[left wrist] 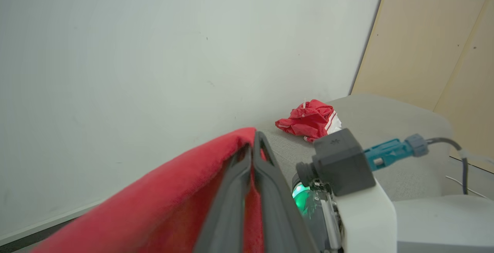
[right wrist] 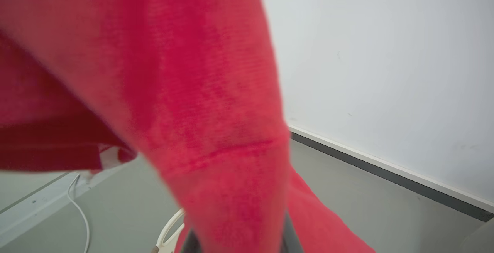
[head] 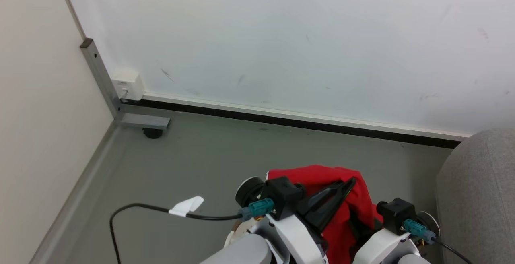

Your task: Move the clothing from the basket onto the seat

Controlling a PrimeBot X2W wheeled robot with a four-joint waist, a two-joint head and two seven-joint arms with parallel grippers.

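Clothing first: a plain red garment (head: 322, 175) hangs at the bottom centre of my head view, above the grey floor (head: 241, 155). My left pincer (left wrist: 254, 139) is fully closed on its upper edge, and the cloth falls away on both sides. My right pincer (right wrist: 236, 245) is closed too, but the fabric covers it, so I cannot tell whether it grips any. A second piece, a striped jersey (left wrist: 308, 122), lies crumpled on the sofa (left wrist: 386, 118), right of centre in the left wrist view.
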